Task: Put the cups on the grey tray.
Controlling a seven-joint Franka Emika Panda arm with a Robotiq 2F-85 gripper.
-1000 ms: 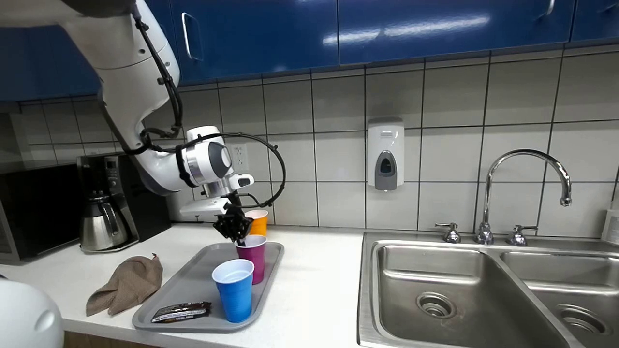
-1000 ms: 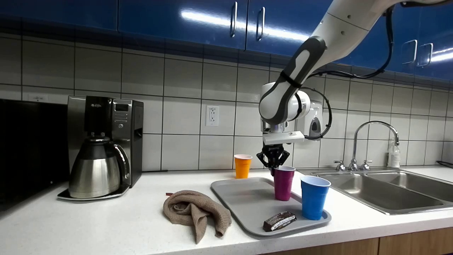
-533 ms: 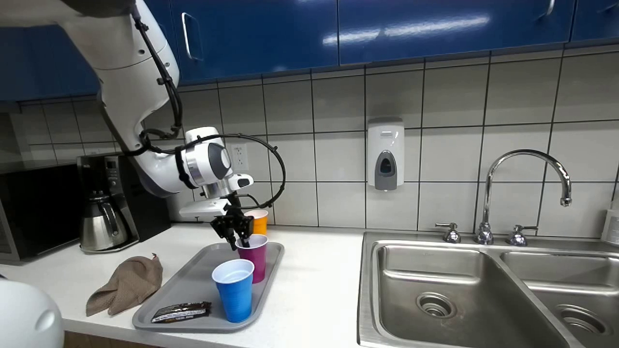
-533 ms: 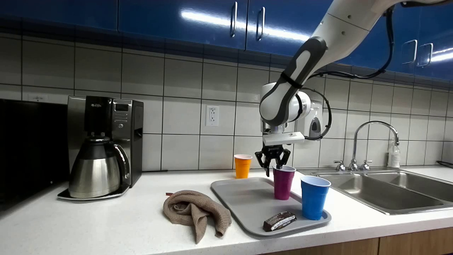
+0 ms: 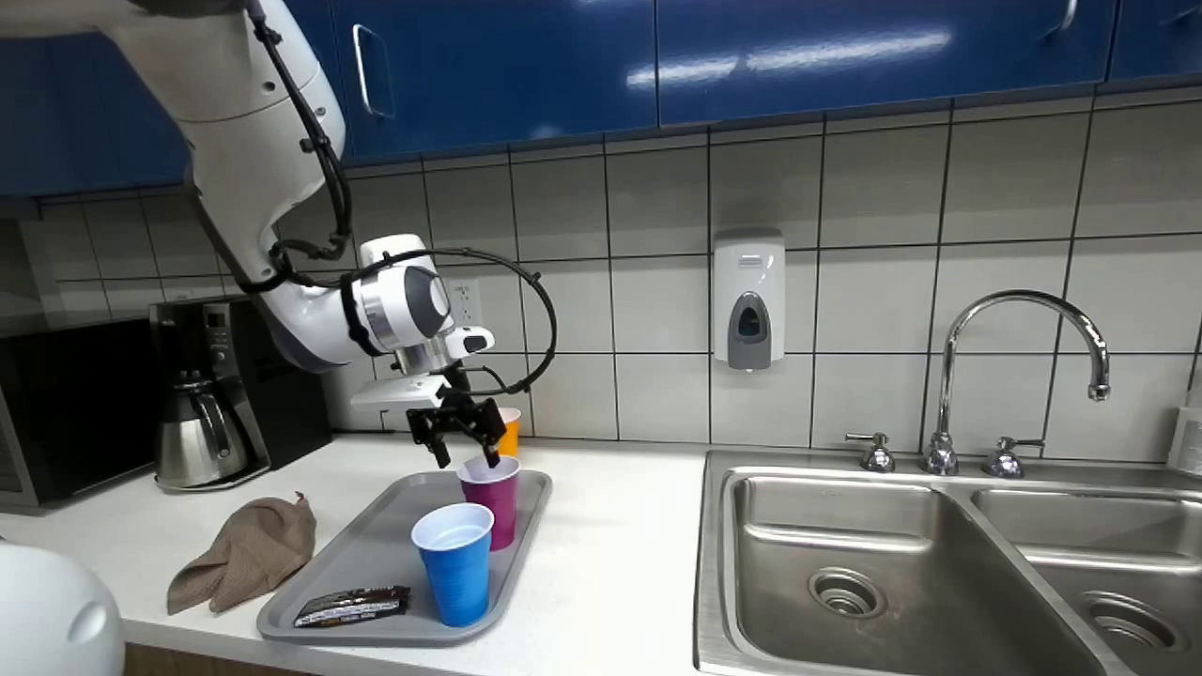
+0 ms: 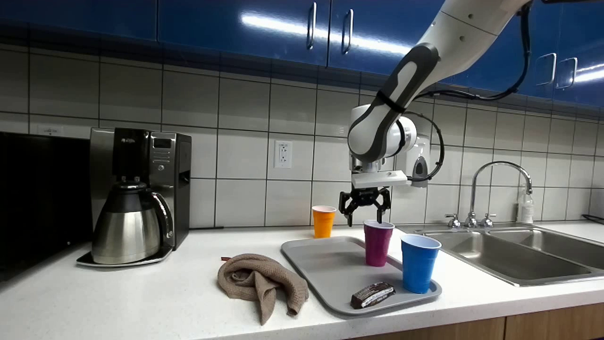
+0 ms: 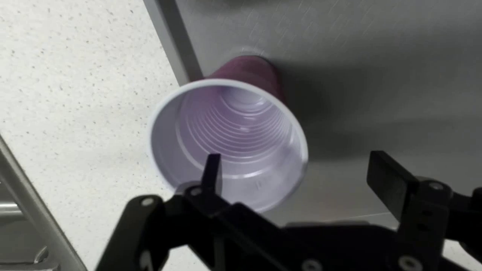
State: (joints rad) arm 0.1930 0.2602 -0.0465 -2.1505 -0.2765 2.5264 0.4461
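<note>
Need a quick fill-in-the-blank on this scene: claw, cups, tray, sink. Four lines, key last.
1. The claw is ____ rather than shut, not gripping the purple cup.
2. The bar lies on the tray, nearest the ____ cup.
3. The cup standing off the tray, on the counter, is ____.
4. In both exterior views, the sink appears to the ____ of the tray.

Missing words: open; blue; orange; right

I counted three cups (image 6: 378,248), one tray (image 6: 325,264)
I also saw one wrapped bar (image 6: 373,295), one cloth (image 6: 264,281), two sink basins (image 5: 845,530).
</note>
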